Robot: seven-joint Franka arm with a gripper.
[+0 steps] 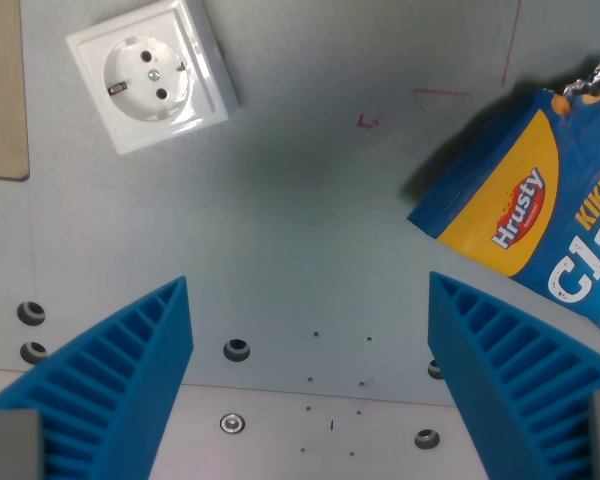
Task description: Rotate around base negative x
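My gripper [310, 330] is open: its two blue ribbed fingers [130, 370] stand wide apart at the bottom of the wrist view, with nothing between them. Only the grey table plate [310, 220] lies below the gap. A white wall socket [152, 72] rests flat at the wrist view's upper left, well away from the fingers. A blue and yellow snack bag [540, 210] marked Hrusty lies at the wrist view's right, just above the right finger [510, 370].
Several bolt holes and screws [237, 350] dot the plate near the bottom edge. A pale wooden strip [2, 90] runs along the wrist view's far left. Thin red marks [440, 95] are drawn on the plate near the bag.
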